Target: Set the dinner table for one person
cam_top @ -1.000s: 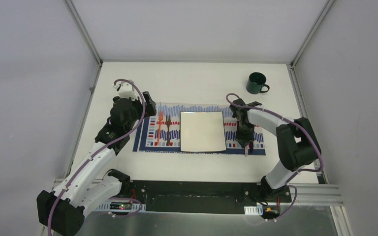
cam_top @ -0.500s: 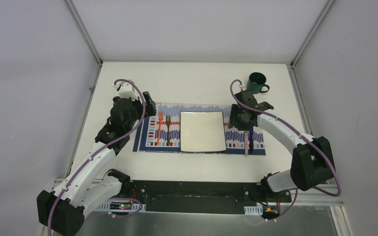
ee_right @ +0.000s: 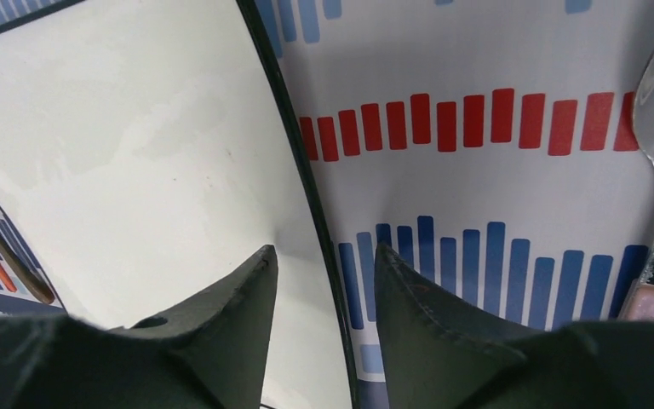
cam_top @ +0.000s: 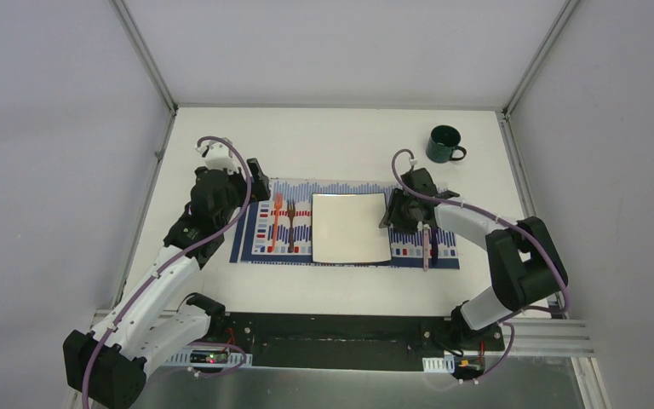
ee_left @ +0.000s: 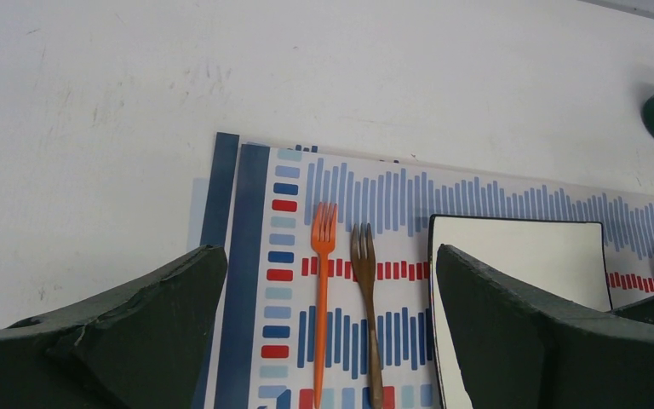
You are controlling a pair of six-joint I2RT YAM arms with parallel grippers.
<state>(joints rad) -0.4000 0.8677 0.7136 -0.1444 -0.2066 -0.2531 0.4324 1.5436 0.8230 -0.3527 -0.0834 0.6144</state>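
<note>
Dinner table (cam_top: pixel 341 145), right hand (ee_right: pixel 325 256) barely spread, newly over right rim of plate (cam_top: pixel 349 227), left hand (ee_left: pixel 328 251) wide apart

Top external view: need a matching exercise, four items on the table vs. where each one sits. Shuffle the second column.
1. orange fork
2. green mug
3. white plate
4. spoon

a. middle of the placemat
b. bare dinner table, far right, off the placemat
c. placemat's left part, left of the brown fork
d. placemat's right part, right of the plate

Pairs: 1-c, 2-b, 3-a, 4-d
</note>
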